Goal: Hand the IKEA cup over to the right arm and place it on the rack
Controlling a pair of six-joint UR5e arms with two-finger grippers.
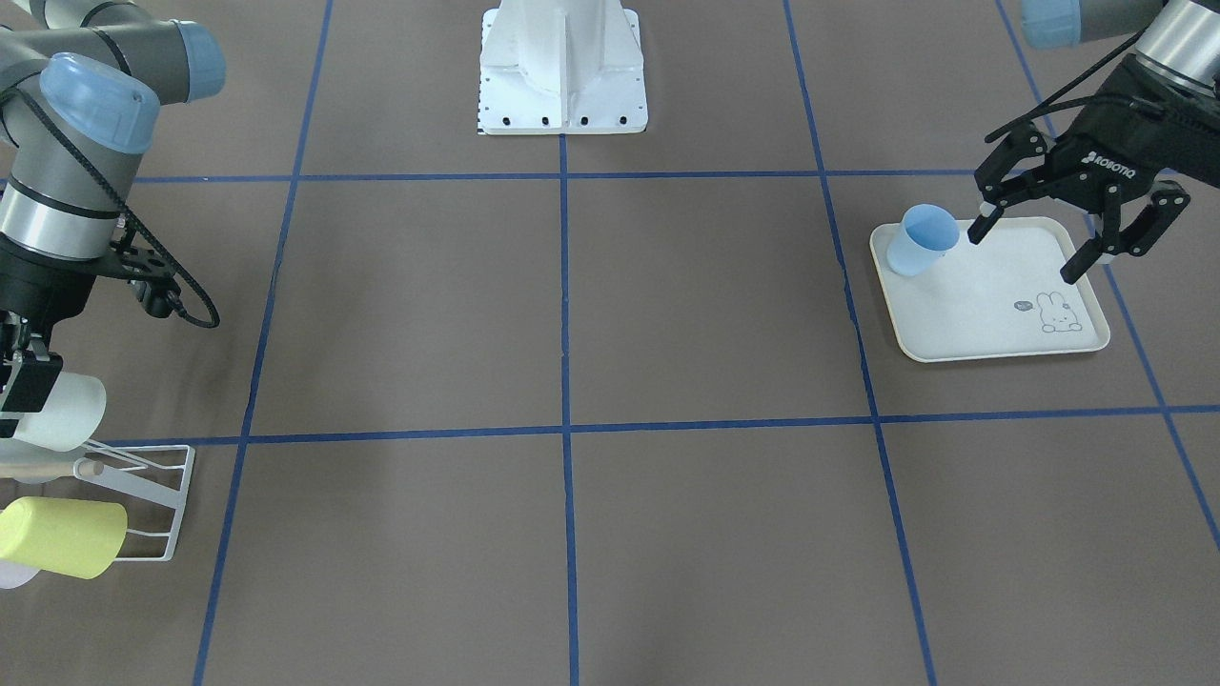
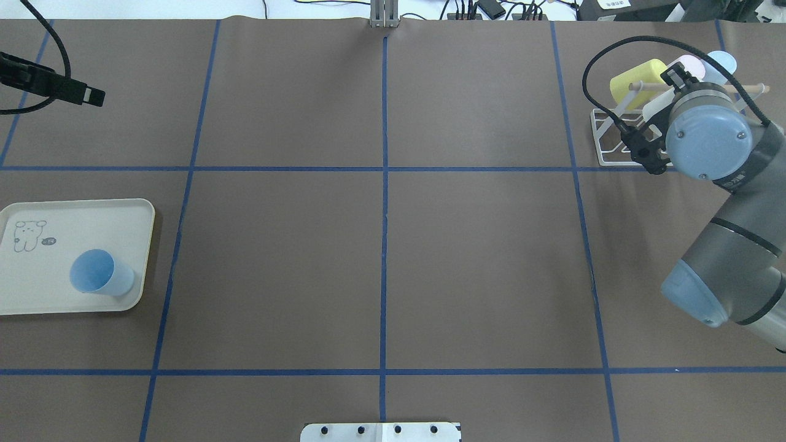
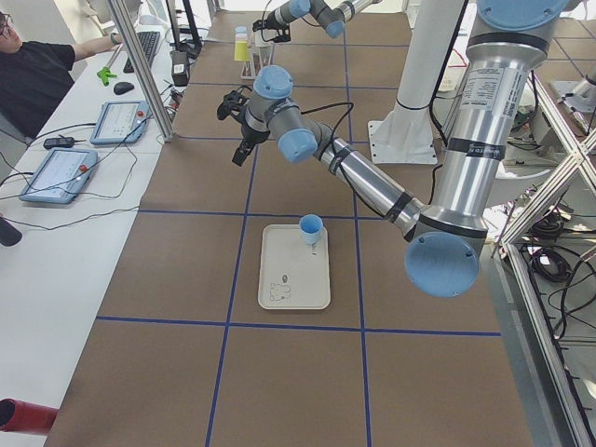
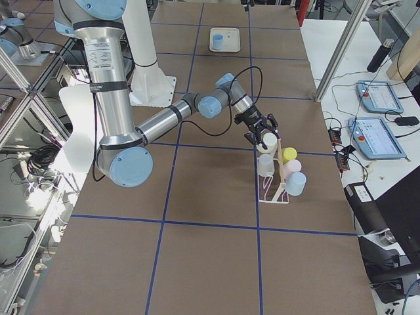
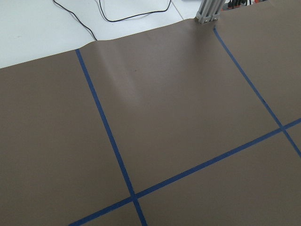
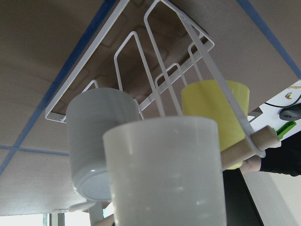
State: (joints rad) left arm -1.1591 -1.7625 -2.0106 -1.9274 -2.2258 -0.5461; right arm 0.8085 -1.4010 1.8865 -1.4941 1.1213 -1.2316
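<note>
White cup [image 1: 67,412] lies on its side between the fingers of the right gripper [image 4: 264,136], which is closed on it near the rim. Only one dark pad shows in the front view, pressed to the cup's wall. The cup is at the top of the rack [image 1: 152,489], just over the wooden rod [image 6: 244,148]; whether it already sits on a prong cannot be told. In the right wrist view it fills the foreground. Behind it a second white cup [image 6: 101,132] and a yellow cup [image 6: 214,108] hang on the wire prongs. A pink cup [image 4: 293,168] and a racked blue cup [image 4: 296,184] show on the rack's far side in the right-end view. The rack stands near the table's corner on the robot's right. Well apart, at the other end, the left gripper [image 1: 1027,252] hangs with its jaws spread wide and nothing in them, high up, beyond the edge of the tray [image 1: 991,286] farthest from the robot. The left wrist view shows mostly brown table and blue tape lines. A blue cup [image 1: 920,240] stands upright, mouth up, in a corner of the tray, clear of the fingers. A rabbit print [image 1: 1060,312] marks the opposite corner.
</note>
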